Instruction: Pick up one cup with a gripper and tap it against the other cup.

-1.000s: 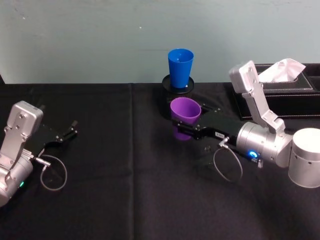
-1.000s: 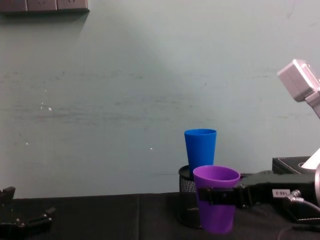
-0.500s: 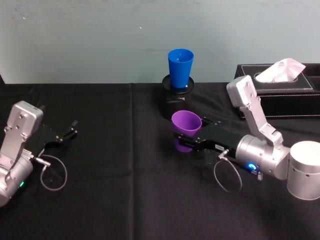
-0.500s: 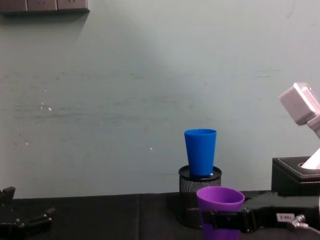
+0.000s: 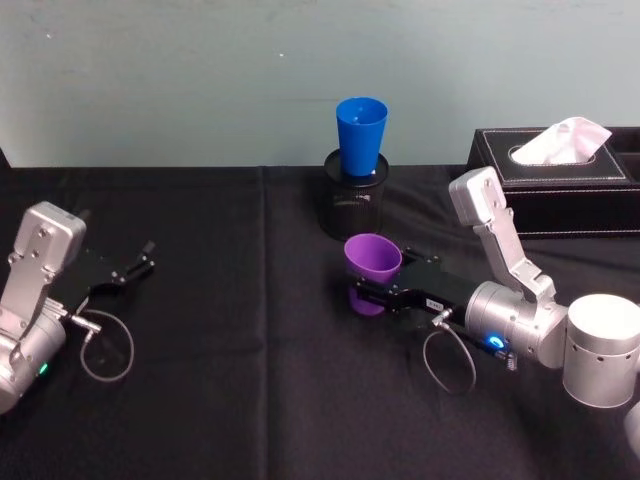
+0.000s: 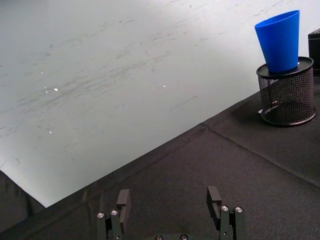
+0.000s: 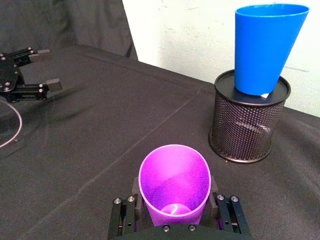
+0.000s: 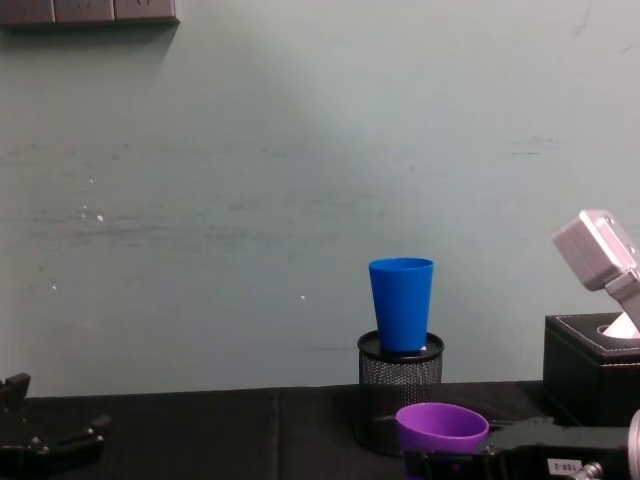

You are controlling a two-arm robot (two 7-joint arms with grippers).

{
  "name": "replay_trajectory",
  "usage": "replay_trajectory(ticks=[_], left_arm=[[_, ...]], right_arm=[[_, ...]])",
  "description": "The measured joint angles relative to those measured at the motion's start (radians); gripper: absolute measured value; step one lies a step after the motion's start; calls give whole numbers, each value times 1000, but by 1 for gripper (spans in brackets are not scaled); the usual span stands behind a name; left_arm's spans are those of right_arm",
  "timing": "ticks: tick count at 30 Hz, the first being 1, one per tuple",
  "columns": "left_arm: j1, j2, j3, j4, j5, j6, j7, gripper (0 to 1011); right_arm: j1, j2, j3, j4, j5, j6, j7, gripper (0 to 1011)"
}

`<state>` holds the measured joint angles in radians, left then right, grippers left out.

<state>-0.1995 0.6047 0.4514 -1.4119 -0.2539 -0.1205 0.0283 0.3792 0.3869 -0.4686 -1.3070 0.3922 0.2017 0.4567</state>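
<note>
Purple cup (image 5: 372,262) stays upright, clamped in our right gripper (image 5: 375,292), in front of and below the blue cup (image 5: 361,134); left gripper (image 5: 128,271) parked open.

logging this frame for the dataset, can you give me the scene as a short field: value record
purple cup: upright, clamped in the right gripper, low over the black tablecloth
blue cup: upright, standing on top of the black mesh holder by the wall
cups: apart, purple one nearer the robot
right gripper: shut on the purple cup's middle
left gripper: open, idle at the table's left side
tissue box: black, behind the right arm
</note>
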Motion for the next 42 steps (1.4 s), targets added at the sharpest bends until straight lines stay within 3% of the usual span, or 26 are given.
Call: replay_trajectory(ticks=[11, 23, 33, 42], left_arm=[[0, 0, 0, 0, 0, 0, 0, 1000], [0, 0, 0, 0, 0, 0, 0, 1000], [0, 0, 0, 0, 0, 0, 0, 1000], [0, 0, 0, 0, 0, 0, 0, 1000]], right_arm=[[2, -5, 1, 16, 9, 2, 12, 729], [-7, 3, 4, -10, 16, 23, 4, 991], [-58, 36, 27, -125, 31, 37, -20, 1003], [-152, 86, 78, -264, 47, 39, -80, 1003]])
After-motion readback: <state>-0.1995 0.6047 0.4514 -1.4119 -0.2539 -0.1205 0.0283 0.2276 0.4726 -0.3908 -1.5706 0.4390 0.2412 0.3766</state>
